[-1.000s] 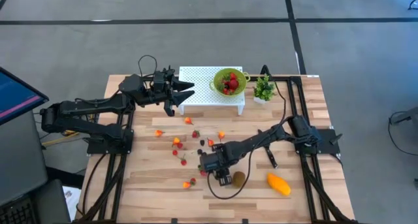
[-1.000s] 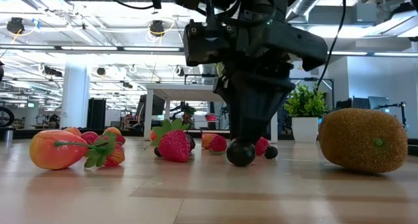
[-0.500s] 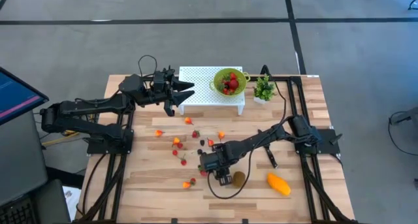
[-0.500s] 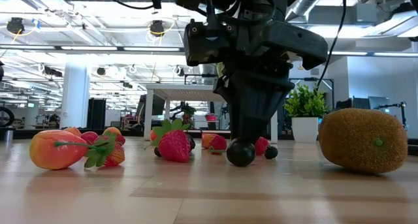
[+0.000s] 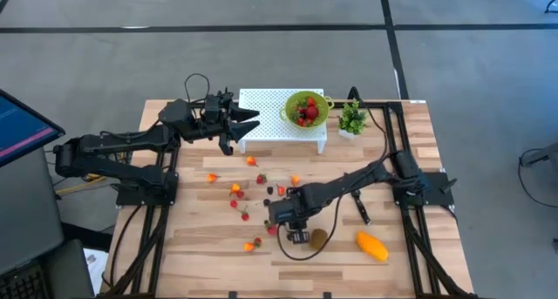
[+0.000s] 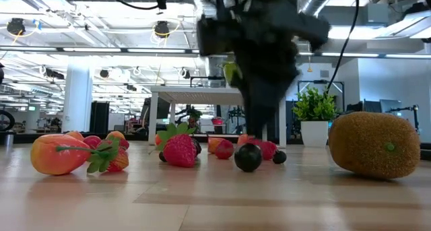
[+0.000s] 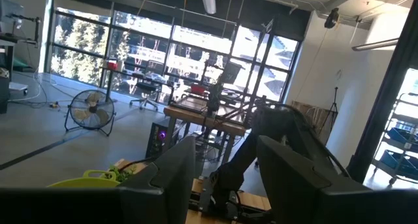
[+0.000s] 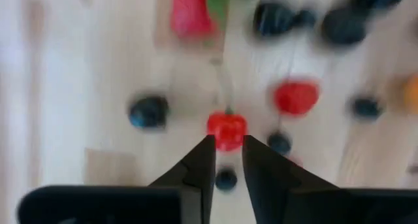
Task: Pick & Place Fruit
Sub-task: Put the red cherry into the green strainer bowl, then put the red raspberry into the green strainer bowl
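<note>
Right wrist view looks down the right gripper (image 8: 226, 141), whose jaws stand nearly together and hold nothing, a small red berry (image 8: 226, 128) lying on the desk below their tips. Around it, blurred, lie dark berries (image 8: 148, 112) and other red pieces on the pale wood. In the high view this gripper sits at lower centre of the frame, just left of the kiwi (image 5: 319, 238), with the mango (image 5: 372, 246) to the lower right of that. In the low view it hangs blurred at top centre, apart from a dark berry (image 6: 248, 157) lying on the desk (image 6: 202, 204) beneath; a strawberry (image 6: 180, 151) lies left of that berry, and the kiwi fills the right side.

More loose fruit (image 5: 237, 193) is scattered across the desk's middle, left of and above the right gripper. A green bowl (image 5: 291, 104) holding red fruit stands on a white stand (image 5: 261, 101) at upper centre, with a plant (image 5: 352, 118) just to its right.

The left gripper (image 5: 252, 120) hovers at the stand's left end, jaws apart and holding nothing.
</note>
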You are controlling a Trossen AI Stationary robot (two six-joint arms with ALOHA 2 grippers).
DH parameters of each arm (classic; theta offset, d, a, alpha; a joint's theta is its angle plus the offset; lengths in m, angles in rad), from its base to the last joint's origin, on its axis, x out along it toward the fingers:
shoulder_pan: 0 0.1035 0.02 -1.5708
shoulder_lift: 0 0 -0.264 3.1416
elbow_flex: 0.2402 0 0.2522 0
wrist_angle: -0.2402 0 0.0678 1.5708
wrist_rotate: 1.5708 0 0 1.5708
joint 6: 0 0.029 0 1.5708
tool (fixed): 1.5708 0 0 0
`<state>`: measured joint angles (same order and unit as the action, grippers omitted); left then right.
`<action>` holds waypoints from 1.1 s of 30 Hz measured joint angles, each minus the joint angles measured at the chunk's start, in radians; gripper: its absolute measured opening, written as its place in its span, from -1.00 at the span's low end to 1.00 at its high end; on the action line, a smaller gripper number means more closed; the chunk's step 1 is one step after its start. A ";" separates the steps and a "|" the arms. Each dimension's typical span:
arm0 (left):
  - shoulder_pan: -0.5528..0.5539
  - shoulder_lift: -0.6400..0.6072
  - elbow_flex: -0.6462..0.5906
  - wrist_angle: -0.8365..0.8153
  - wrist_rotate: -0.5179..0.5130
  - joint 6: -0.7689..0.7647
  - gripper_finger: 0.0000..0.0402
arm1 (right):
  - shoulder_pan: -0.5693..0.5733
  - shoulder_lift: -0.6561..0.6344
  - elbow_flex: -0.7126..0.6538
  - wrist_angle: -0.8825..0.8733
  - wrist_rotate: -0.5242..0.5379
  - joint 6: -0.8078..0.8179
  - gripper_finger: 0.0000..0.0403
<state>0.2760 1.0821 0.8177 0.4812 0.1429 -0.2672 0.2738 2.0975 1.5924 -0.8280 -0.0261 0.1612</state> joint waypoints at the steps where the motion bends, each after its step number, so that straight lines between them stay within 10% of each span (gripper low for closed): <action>1: 0.000 0.000 0.000 0.000 0.000 0.000 -0.21 | -0.004 -0.014 0.002 0.007 0.000 0.004 -0.69; 14: 0.000 0.000 0.000 0.001 0.000 0.000 -0.21 | -0.072 -0.163 0.002 -0.056 0.009 0.094 -0.98; 33: 0.000 0.000 0.000 0.008 0.000 0.000 -0.21 | -0.040 -0.101 -0.187 0.106 0.027 0.402 -0.09</action>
<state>0.2760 1.0817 0.8173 0.4889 0.1432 -0.2672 0.2339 1.9964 1.4050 -0.7216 0.0009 0.5631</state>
